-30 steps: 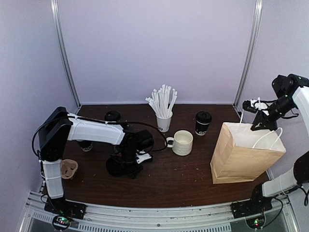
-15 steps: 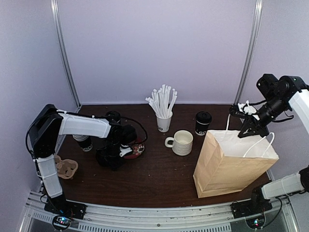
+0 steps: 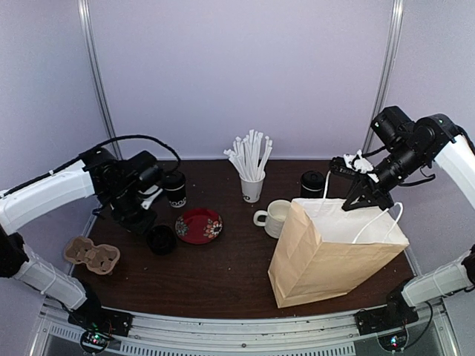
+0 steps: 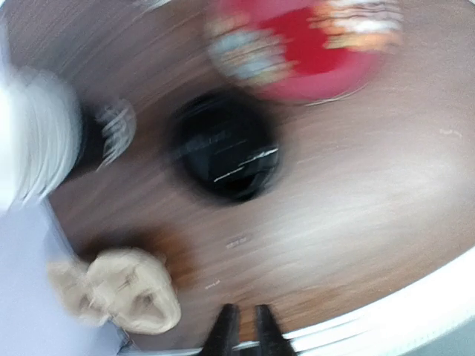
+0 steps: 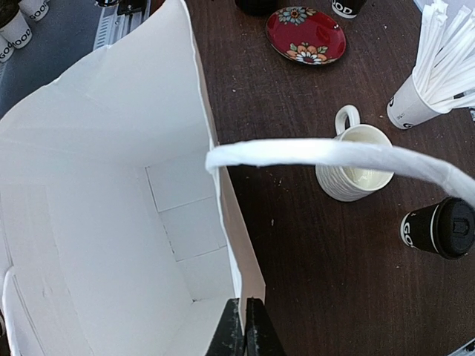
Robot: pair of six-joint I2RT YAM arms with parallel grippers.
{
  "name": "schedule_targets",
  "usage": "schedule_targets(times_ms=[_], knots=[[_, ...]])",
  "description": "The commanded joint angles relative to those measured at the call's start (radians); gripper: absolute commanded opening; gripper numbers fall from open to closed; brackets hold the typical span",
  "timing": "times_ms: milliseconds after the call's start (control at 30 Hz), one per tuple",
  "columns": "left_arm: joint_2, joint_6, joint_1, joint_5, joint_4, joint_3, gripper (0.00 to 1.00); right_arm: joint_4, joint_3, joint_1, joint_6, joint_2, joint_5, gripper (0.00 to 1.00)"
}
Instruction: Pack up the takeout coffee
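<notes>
Gripping paper bag (image 3: pixel 319 259) rim: right jaws | left jaws: unclear | mug (image 3: pixel 273 213), takeout coffee cup (image 3: pixel 312 180) just behind bag

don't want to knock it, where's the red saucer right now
Top view: the red saucer lies left of centre, on the near side of a takeout coffee and left of the cream mug.

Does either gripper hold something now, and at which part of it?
The right gripper pinches the paper bag at its top rim, beside the white handle. The left gripper holds nothing that can be seen.
</notes>
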Motion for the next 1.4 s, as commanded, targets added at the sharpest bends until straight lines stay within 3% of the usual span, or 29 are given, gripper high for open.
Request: schedule_targets(times_ms=[0, 267, 600, 867, 1133, 1267, 1367], knots=[[-0.066, -0.192, 0.213, -0.057, -0.145, -0.154, 0.0, 0.078, -0.021, 0.013, 0.042, -0.005, -0.008, 0.0], [-0.05, -0.227, 0.396, -0.016, -0.051, -0.323, 0.0, 0.088, -0.026, 0.013, 0.035, -0.009, 0.007, 0.0], [0.162, -0.244, 0.442, -0.061, 0.091, -0.373, 0.0, 0.098, -0.039, 0.013, 0.05, -0.018, -0.011, 0.0], [0.068, -0.195, 0.441, 0.045, 0.146, -0.383, 0.0, 0.105, -0.044, 0.013, 0.056, -0.008, -0.008, 0.0], [0.009, -0.269, 0.442, -0.124, 0.067, -0.345, 0.0, 0.111, -0.031, 0.014, 0.065, 0.007, -0.034, 0.0], [-0.06, -0.357, 0.45, -0.27, 0.066, -0.395, 0.0, 0.108, -0.032, 0.014, 0.065, 0.0, -0.032, 0.0], [-0.042, -0.364, 0.468, -0.29, 0.079, -0.409, 0.0, 0.11, -0.036, 0.014, 0.064, -0.004, -0.033, 0.0]])
